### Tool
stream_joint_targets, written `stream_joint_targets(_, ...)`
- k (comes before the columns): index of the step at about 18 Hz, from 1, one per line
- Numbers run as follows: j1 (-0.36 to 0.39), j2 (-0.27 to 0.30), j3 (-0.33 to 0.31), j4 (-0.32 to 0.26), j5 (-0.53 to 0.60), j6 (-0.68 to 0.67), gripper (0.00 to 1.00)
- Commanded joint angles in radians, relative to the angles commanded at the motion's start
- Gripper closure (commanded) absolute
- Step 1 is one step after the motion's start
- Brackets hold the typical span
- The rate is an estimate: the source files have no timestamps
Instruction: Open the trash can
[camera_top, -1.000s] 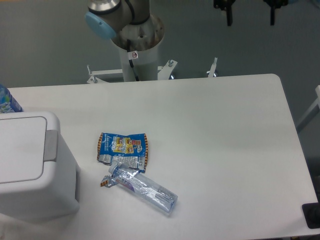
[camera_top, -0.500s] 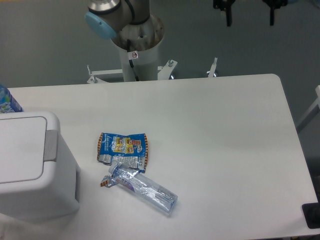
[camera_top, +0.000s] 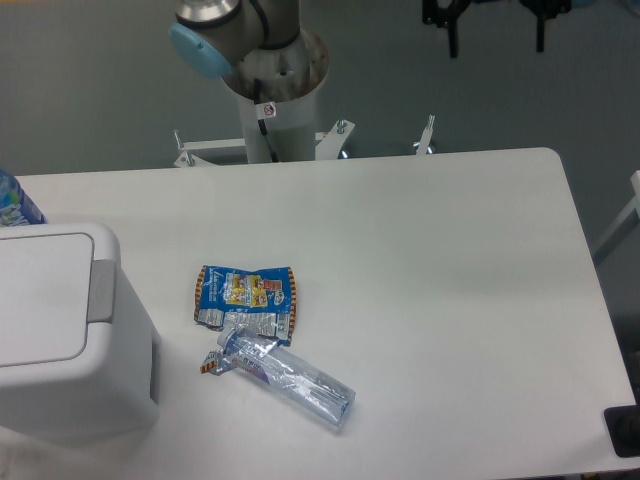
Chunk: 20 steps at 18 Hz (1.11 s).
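Observation:
The trash can (camera_top: 60, 340) is a large boxy white bin at the table's left front, with its flat lid down and a light-grey push bar (camera_top: 101, 291) on its right edge. My gripper (camera_top: 496, 32) hangs high at the top right, far from the bin, above the table's back edge. Only its two black fingertips show, spread wide apart with nothing between them.
A blue snack wrapper (camera_top: 246, 297) and a clear plastic bottle (camera_top: 290, 381) lie right of the bin. A blue bottle (camera_top: 14, 203) peeks in behind the bin at the left edge. The arm's base (camera_top: 270, 90) stands behind the table. A black object (camera_top: 625, 430) sits at the front right corner.
The gripper's fingertips have barely moved. Nothing else has moved.

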Motion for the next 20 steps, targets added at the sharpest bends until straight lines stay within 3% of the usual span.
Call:
stream_joint_targets(9,-0.166,-0.008,-0.025,0.003,-0.086,-0.182,0.00)
stream_joint_targets(12,-0.248,-0.018,-0.031,0.063,-0.084,-0.317,0.00)
stream_joint_targets(20,-0.379,-0.072,-0.046,0.212,-0.113,-0.689,0.00)
